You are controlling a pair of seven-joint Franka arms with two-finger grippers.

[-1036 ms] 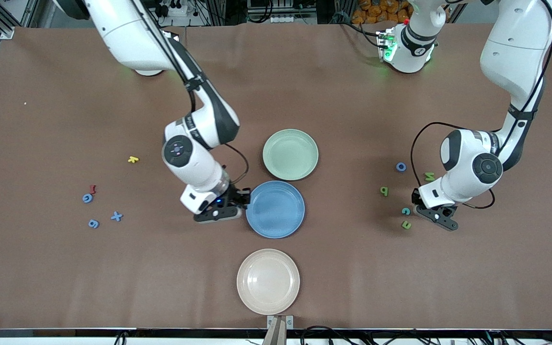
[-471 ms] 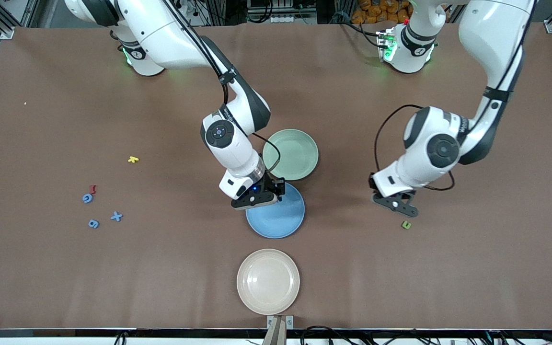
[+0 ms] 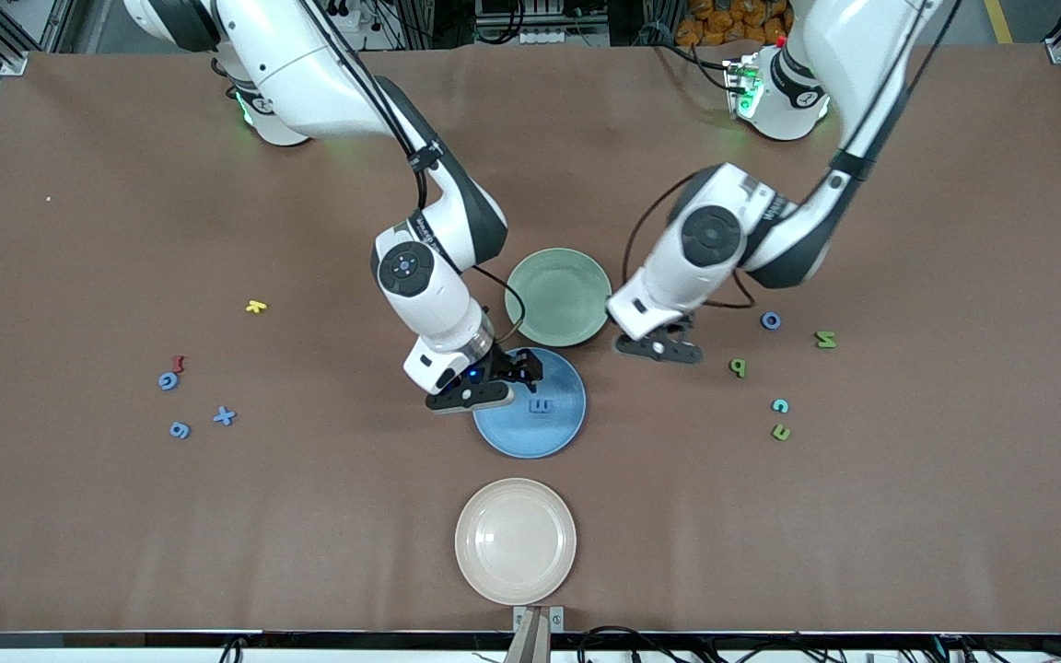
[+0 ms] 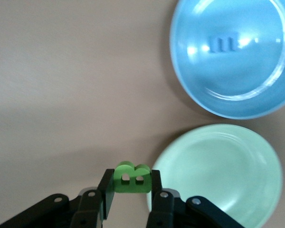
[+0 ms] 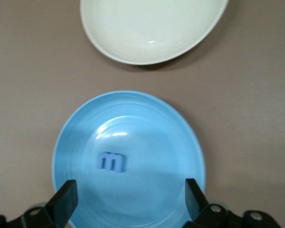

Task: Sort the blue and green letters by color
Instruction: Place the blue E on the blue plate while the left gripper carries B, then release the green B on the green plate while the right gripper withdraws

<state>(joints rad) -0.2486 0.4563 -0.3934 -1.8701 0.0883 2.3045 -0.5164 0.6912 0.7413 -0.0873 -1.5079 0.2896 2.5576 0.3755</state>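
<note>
A blue letter m (image 3: 542,406) lies in the blue plate (image 3: 530,440); in the right wrist view the blue m (image 5: 112,162) sits apart from the fingers. My right gripper (image 3: 505,376) (image 5: 130,192) hangs open over that plate's rim with nothing between its fingers. Over bare table at the green plate's (image 3: 558,295) edge, my left gripper (image 3: 659,350) (image 4: 131,184) is shut on a green letter B (image 4: 131,178). Loose blue letters (image 3: 180,429) lie toward the right arm's end. A blue o (image 3: 771,320) and green letters (image 3: 738,367) lie toward the left arm's end.
An empty cream plate (image 3: 516,541) sits nearest the front camera, below the blue plate. A small yellow letter (image 3: 256,307) and a dark red one (image 3: 178,363) lie by the blue letters toward the right arm's end. A teal c (image 3: 780,405) lies among the green letters.
My right gripper moved over the blue plate, opened and let the blue m drop into it. My left arm carried the green B from the letter cluster to beside the green plate.
</note>
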